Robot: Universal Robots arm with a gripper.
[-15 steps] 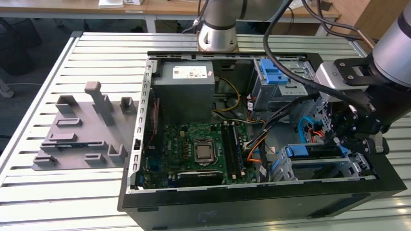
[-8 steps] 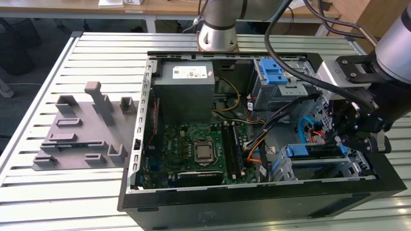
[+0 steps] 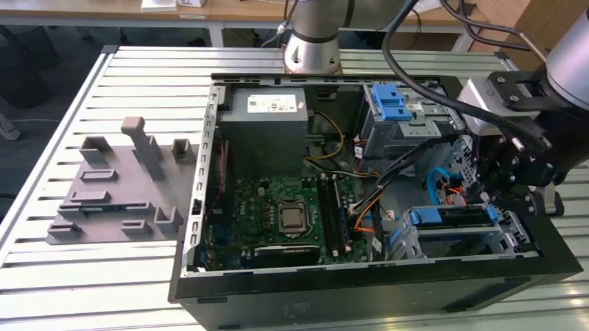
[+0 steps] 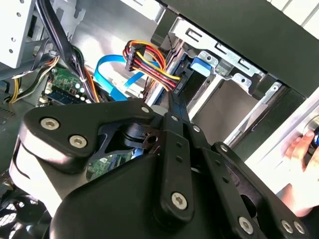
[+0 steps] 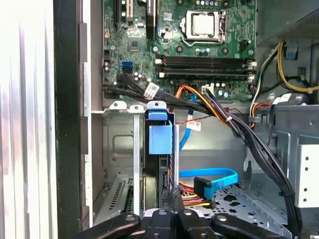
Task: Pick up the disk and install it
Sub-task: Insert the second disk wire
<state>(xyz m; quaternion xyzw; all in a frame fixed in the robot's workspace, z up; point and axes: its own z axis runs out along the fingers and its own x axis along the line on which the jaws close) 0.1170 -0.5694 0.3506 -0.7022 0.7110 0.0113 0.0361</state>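
Here, one robot hand inside one open computer case, fingers clenched together, holding nothing. One disk seated in drive bay just ahead of fingertips.

We saw the gripper hemmed in low inside the open case, with the drive bay's metal walls close beside the disk. Bundled cables crossed above the bay. Over the motherboard the case stood open and unobstructed.
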